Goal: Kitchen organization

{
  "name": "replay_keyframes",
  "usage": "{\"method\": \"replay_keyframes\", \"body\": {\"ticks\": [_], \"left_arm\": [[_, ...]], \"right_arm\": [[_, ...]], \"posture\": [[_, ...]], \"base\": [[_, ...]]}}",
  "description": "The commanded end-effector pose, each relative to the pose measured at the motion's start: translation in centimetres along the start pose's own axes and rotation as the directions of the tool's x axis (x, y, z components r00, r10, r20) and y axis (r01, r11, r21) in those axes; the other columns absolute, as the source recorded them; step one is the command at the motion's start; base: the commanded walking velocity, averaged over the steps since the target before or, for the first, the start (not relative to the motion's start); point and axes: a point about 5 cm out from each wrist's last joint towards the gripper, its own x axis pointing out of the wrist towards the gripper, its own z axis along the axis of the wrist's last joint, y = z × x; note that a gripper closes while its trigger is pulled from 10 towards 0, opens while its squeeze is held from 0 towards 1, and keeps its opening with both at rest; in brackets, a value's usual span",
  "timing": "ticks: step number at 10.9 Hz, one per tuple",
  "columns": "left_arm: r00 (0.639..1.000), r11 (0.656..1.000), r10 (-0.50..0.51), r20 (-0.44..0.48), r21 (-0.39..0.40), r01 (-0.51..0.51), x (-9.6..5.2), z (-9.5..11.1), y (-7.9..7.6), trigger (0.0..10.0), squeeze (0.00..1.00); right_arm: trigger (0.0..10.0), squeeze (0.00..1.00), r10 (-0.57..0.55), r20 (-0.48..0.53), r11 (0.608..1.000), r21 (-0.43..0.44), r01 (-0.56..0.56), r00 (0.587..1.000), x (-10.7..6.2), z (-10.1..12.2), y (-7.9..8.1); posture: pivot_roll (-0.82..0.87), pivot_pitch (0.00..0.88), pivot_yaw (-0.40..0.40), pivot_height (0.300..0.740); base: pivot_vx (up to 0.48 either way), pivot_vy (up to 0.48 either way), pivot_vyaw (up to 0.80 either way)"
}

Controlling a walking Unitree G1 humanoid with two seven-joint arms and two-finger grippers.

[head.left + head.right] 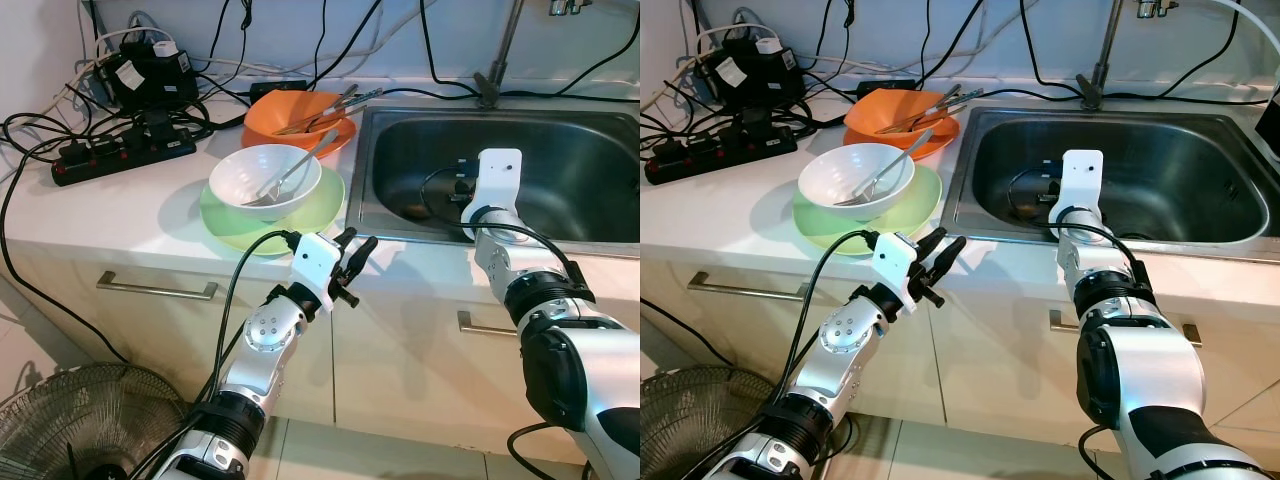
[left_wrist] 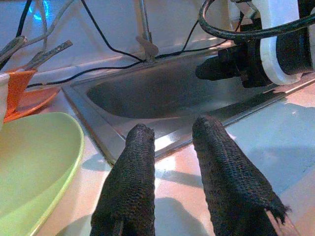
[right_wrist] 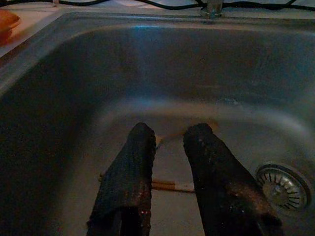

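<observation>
Two silver arms with rounded, ball-like joint housings and black ribbed collars. White blocky wrist mounts, a black cable looping into each. Left gripper [image 1: 352,258] and right gripper [image 3: 170,147]: paired long black fingers [image 2: 130,184] with a coarse woven texture, frayed at one edge.

One white bowl [image 1: 265,176], one green plate [image 1: 320,208], one orange bowl [image 1: 290,122], one sink [image 1: 590,160], one power strip [image 1: 125,158]
</observation>
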Motion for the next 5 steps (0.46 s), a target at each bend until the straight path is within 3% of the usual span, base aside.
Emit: {"method": "replay_keyframes", "body": {"ticks": [1, 2, 4, 5], "left_arm": [[1.0, 1.0, 0.003, -0.025, -0.002, -0.003, -0.3, -0.5, 0.1, 10.0, 0.0], [1.0, 1.0, 0.006, -0.023, 0.001, -0.006, -0.3, -0.5, 0.1, 10.0, 0.0], [1.0, 1.0, 0.025, -0.014, 0.01, -0.025, -0.4, -0.4, 0.3, 10.0, 0.0], [1.0, 1.0, 0.027, -0.012, 0.011, -0.027, -0.4, -0.4, 0.4, 10.0, 0.0]], "right_arm": [[10.0, 0.0, 0.009, 0.042, 1.0, -0.012, -0.009, 0.999, 0.1, 1.1, 0.4], [10.0, 0.0, 0.012, 0.115, 1.0, -0.024, -0.009, 0.993, 0.0, 1.9, 0.5], [10.0, 0.0, 0.086, 0.343, 0.995, -0.071, -0.066, 0.935, -0.8, 3.9, 1.6], [10.0, 0.0, 0.097, 0.371, 0.994, -0.076, -0.074, 0.923, -0.9, 4.0, 1.7]], "posture": [[0.03, 0.046, 0.075, 0.74], [0.03, 0.046, 0.075, 0.74], [0.03, 0.049, 0.077, 0.74], [0.03, 0.049, 0.077, 0.74]], "base": [[0.0, 0.0, 0.0], [0.0, 0.0, 0.0], [0.0, 0.0, 0.0], [0.0, 0.0, 0.0]]}}
